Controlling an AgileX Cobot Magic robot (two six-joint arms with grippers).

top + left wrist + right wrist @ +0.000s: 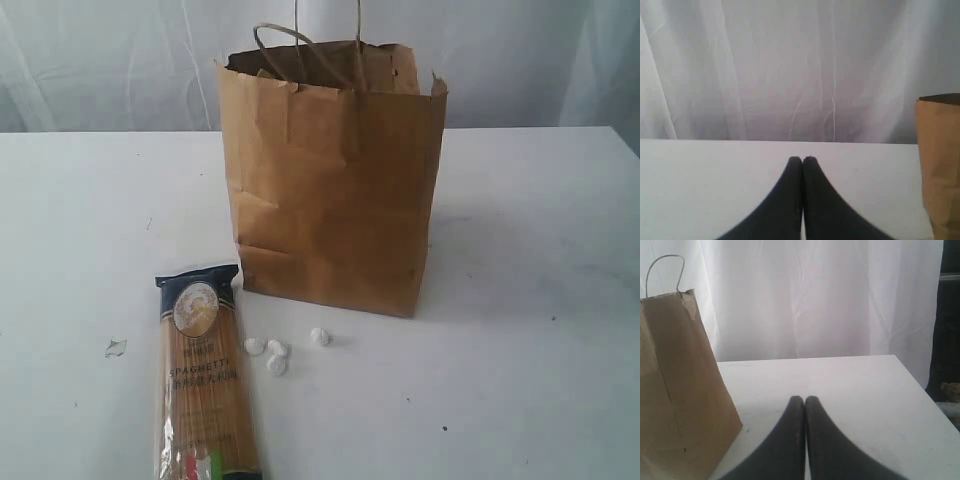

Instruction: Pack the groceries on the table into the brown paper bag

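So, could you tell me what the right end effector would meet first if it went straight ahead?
Likely the white curtain: the right end effector, shut, points over bare table, with the paper bag off to one side; depth is unclear.

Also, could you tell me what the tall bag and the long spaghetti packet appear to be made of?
The brown paper bag looks like matte kraft paper: dull brown, creased, with a torn rim. The spaghetti packet seems to be glossy clear plastic film: pasta strands show through and it catches highlights.
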